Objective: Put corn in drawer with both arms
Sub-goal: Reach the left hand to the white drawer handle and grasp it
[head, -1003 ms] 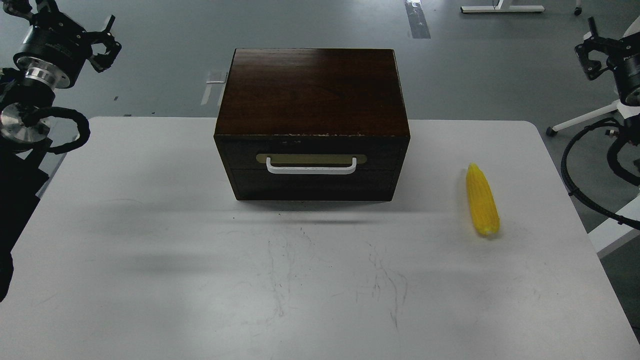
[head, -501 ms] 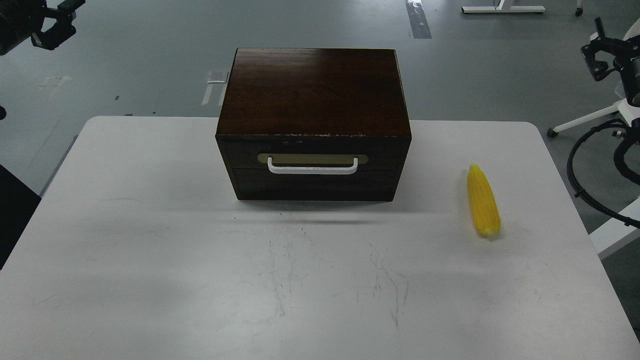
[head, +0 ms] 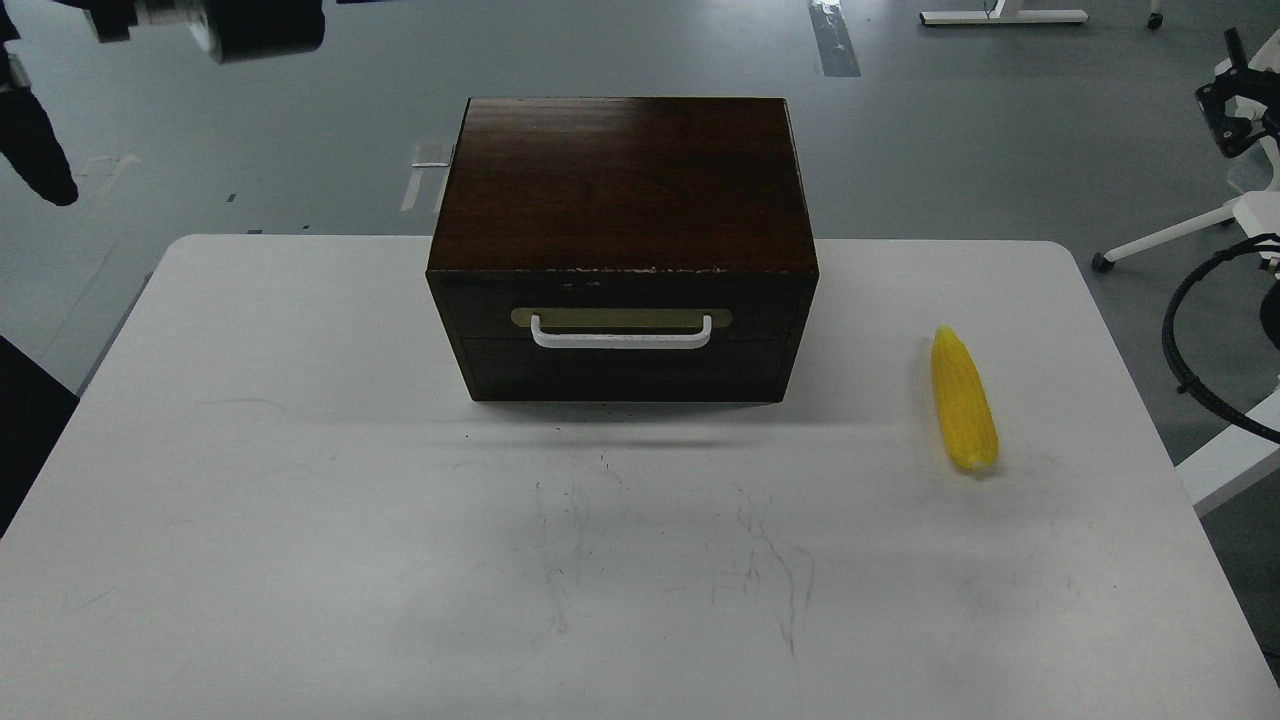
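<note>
- Surface (head: 300, 560): a white tabletop with rounded far corners fills the near part of the head view; thin dark scratch marks (head: 760, 560) run across its near centre.
- Corn (head: 964, 399): a yellow tapered cob lies flat on the surface at the right, well apart from the box, with its pointed end facing away and its blunt end toward the near edge. Nothing touches it.
- Box (head: 622, 180): a dark brown wooden box stands on the far centre of the surface, front face toward the camera.
- Drawer (head: 620, 368): it sits shut, flush with the box front. A white bar handle (head: 621, 338) lies across a brass-coloured plate (head: 620, 317) on that front.
- Left arm (head: 255, 25): a black cylindrical section with a silver joint shows at the top left edge, above the floor beyond the surface. Its claw is outside the view.
- Right claw (head: 1232, 108): a small dark part at the far right edge, raised over the floor and well apart from the corn. Whether it is wide or narrow cannot be told.
- Cable (head: 1195, 350): a black loop hangs beside the right edge of the surface.
</note>
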Controlling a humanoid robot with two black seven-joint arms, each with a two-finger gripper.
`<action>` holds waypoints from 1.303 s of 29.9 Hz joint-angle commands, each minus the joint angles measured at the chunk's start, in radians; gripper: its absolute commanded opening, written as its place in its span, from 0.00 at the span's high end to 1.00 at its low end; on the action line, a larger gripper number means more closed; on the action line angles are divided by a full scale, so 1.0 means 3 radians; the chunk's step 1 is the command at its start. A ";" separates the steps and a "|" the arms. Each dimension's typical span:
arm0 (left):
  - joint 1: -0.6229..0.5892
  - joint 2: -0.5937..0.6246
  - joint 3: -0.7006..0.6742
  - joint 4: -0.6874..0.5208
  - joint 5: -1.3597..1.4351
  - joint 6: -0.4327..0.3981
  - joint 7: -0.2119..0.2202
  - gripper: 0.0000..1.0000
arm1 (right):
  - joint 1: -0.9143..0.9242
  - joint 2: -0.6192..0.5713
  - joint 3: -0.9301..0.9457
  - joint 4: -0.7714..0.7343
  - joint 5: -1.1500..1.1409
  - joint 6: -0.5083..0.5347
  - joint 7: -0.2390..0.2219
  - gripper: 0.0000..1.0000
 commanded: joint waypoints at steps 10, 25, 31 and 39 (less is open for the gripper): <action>-0.0243 -0.0907 0.0950 -0.0240 0.2081 0.0001 -0.0099 0.16 | -0.0107 -0.0115 -0.0035 -0.0015 0.0001 0.0000 0.0000 0.00; -0.0325 -0.1369 0.1877 0.0062 0.2491 0.0001 -0.0100 0.16 | -0.0086 -0.0135 -0.0025 -0.0026 0.0001 0.0000 0.0021 0.00; -0.0355 -0.1333 0.1892 0.0128 0.2501 0.0001 -0.0105 0.16 | -0.0091 -0.0125 -0.0025 -0.0087 0.0001 0.0000 0.0021 0.00; -0.0279 -0.1353 0.1963 0.0323 0.2671 0.0001 -0.0084 0.16 | -0.0071 -0.0120 -0.0020 -0.0092 0.0001 0.0000 0.0021 0.00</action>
